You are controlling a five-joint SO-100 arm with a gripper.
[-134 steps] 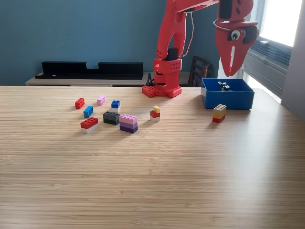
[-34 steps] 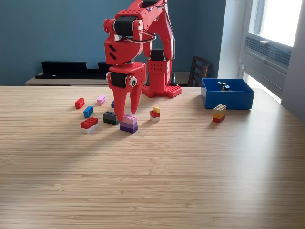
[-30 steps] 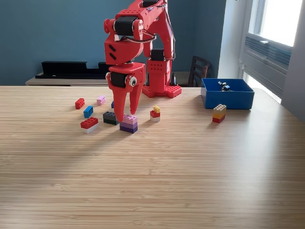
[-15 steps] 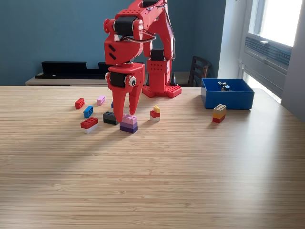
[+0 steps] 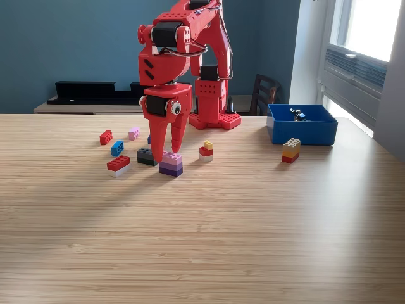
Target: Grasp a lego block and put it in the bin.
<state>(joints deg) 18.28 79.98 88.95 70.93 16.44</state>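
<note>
— What had moved since the frame four and a half seconds earlier?

— The red arm (image 5: pixel 190 57) had swung from above the blue bin (image 5: pixel 302 126) over to the brick cluster on the exterior view's left; across the last second it barely shifted, and the bricks stayed put.

— Where was the gripper (image 5: pixel 166 152) relative to the pink-and-purple brick stack (image 5: pixel 171 164)?

— It pointed straight down with its fingers spread a little. One tip hung above the table at the stack's upper left edge in the exterior view, the other ended above the stack's back edge. Whether either tip touched the stack, I could not tell. The stack sat on the wooden table (image 5: pixel 202 240), not lifted.

— And the bin?

— Well apart, at the far right of the exterior view, with small dark pieces (image 5: pixel 296 114) inside, too small to identify. A tan-yellow-red stack (image 5: pixel 291 151) stood just in front of it.

— Anything hidden?

— The blue brick (image 5: pixel 150 137) behind the gripper showed only as a sliver. The black brick (image 5: pixel 146 156) lay just left of the finger. The red-and-white brick (image 5: pixel 118 165), blue brick (image 5: pixel 117 148), red brick (image 5: pixel 105 137), pink brick (image 5: pixel 133 133) and yellow-red-white stack (image 5: pixel 205 151) were plainly visible
</note>
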